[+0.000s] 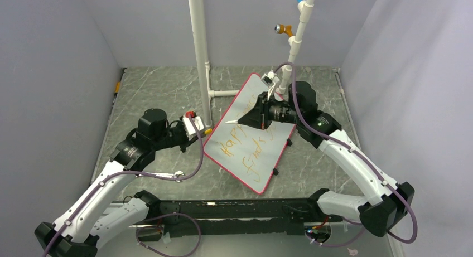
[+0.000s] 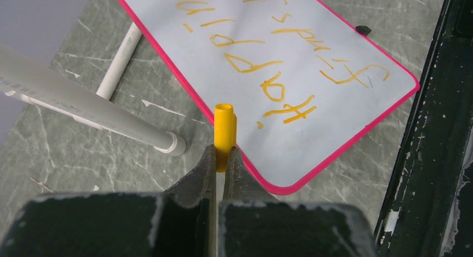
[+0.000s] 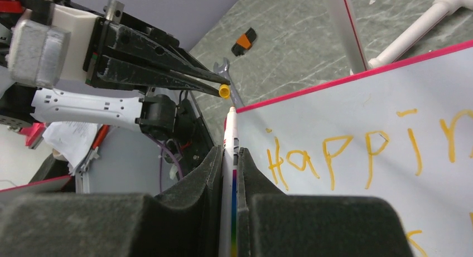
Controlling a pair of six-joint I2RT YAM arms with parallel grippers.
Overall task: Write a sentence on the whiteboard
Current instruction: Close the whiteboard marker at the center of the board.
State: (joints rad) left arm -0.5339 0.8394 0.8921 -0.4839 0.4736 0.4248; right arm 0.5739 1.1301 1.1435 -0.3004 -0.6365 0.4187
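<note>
- Plainly the writing looks finished: the sentence (image 1: pixel 248 148) runs in two orange-yellow lines across the whiteboard (image 1: pixel 250 98), so I judge the next move to be capping the pen
- The whiteboard lies on the table between the two arms, its long axis running from the near left to the far right
- The right gripper (image 1: pixel 248 118) hangs over the board's far half, its jaws closed tight on a white marker (image 3: pixel 231 134) with a rainbow stripe
- The marker's long axis runs out ahead of the jaws and leftward across the board, its tip just short of the red edge
- The left gripper (image 2: pixel 222 156) sits just off the board's left edge, nipped shut on the base of a yellow cap (image 2: pixel 225 129)
- The cap's open mouth faces away from its own fingers, toward the board and the other arm
- From the right wrist view the cap (image 3: pixel 224 91) lies just beyond the marker tip, a little up and to the left, near but apart
- The two axes are nearly nose to nose but not quite in line, so closing that small offset is what the joining turns on
</note>
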